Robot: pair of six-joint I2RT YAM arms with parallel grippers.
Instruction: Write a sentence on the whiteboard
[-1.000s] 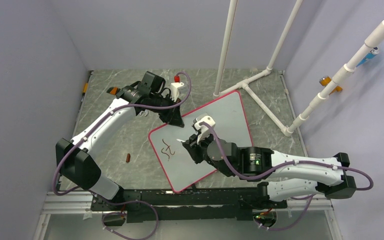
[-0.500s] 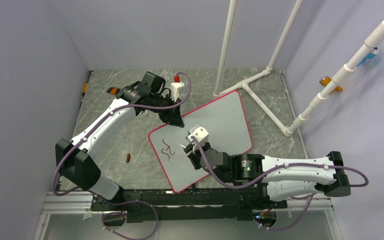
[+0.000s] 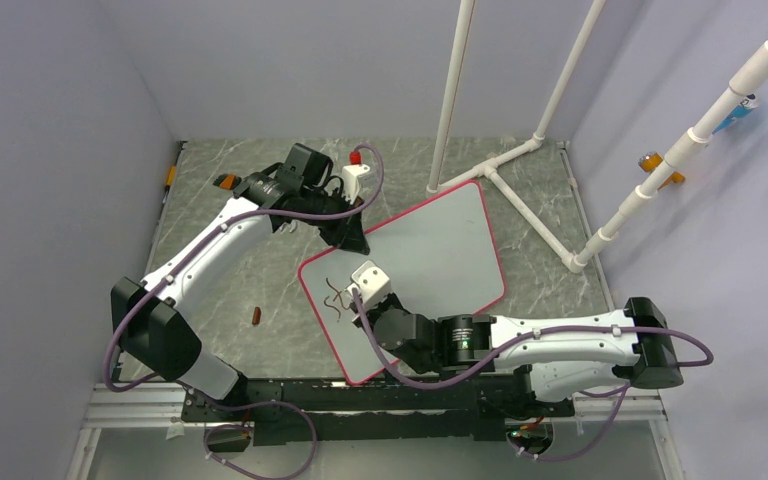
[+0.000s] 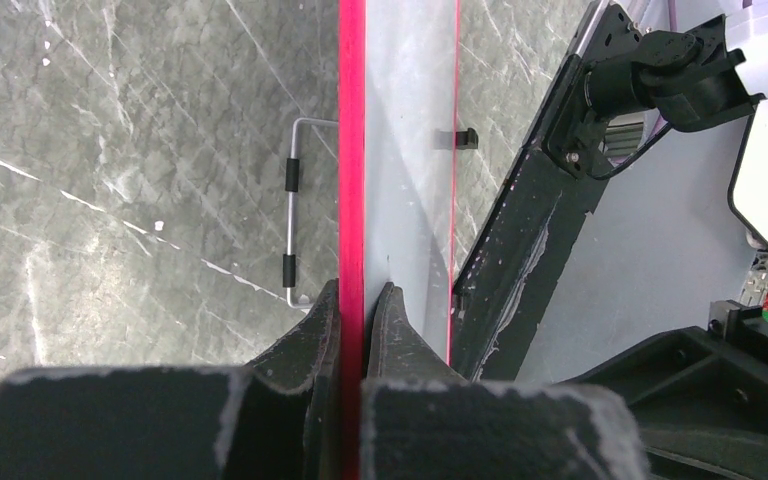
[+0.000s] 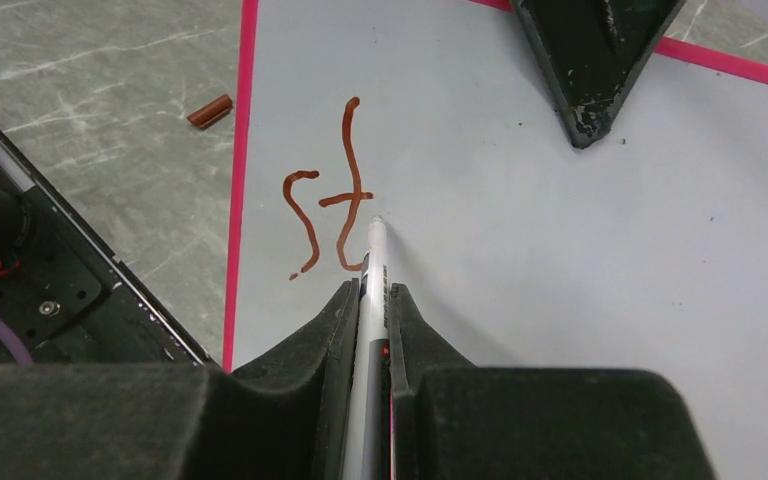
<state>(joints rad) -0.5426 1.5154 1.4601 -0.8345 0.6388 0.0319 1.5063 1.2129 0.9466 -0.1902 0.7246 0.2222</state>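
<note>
We are writing on the whiteboard [image 5: 580, 300] with our right hand [image 5: 365, 300].
It is clamping the marker [image 5: 374, 255], tip pointing up the frame, just right of the sentence [image 5: 354, 160] at middle left; our left hand [image 4: 360, 305] is pinching the whiteboard's rim.

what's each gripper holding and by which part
The left gripper clamps the whiteboard by its pink-red edge; the right gripper pinches a white marker by its barrel, behind the tip.
</note>
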